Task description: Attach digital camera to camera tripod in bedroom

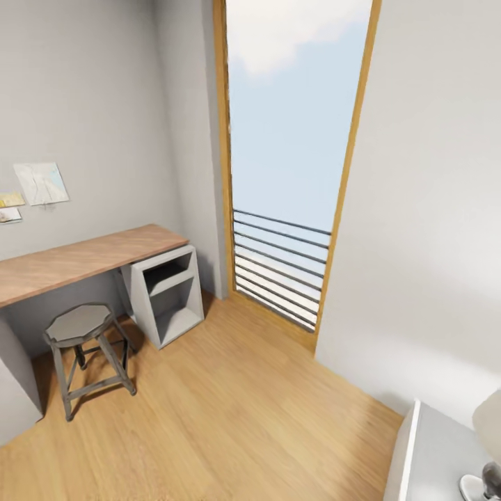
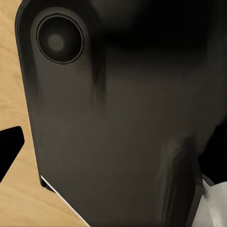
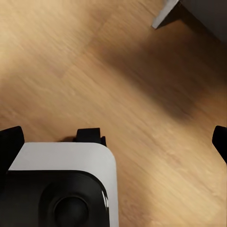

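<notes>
The digital camera and the camera tripod are out of view. I face a corner of the bedroom: pale grey walls, a light wood floor (image 1: 229,410), a tall wood-framed window (image 1: 292,153) and a wood-topped desk (image 1: 83,257) at the left. In the right wrist view my right gripper (image 3: 113,142) is open over the floor, its black fingertips (image 3: 10,142) far apart with nothing between them. In the left wrist view my left gripper (image 2: 113,146) is open too, one black fingertip (image 2: 9,151) over the floor, with my own dark body panel (image 2: 118,118) close behind it.
A grey metal stool (image 1: 80,327) stands under the desk beside a white open-shelf cabinet (image 1: 167,296). Horizontal rails (image 1: 278,271) cross the window's lower part. A white piece of furniture (image 1: 431,452) carrying a lamp base (image 1: 480,485) sits at the near right. Papers (image 1: 42,182) hang on the wall.
</notes>
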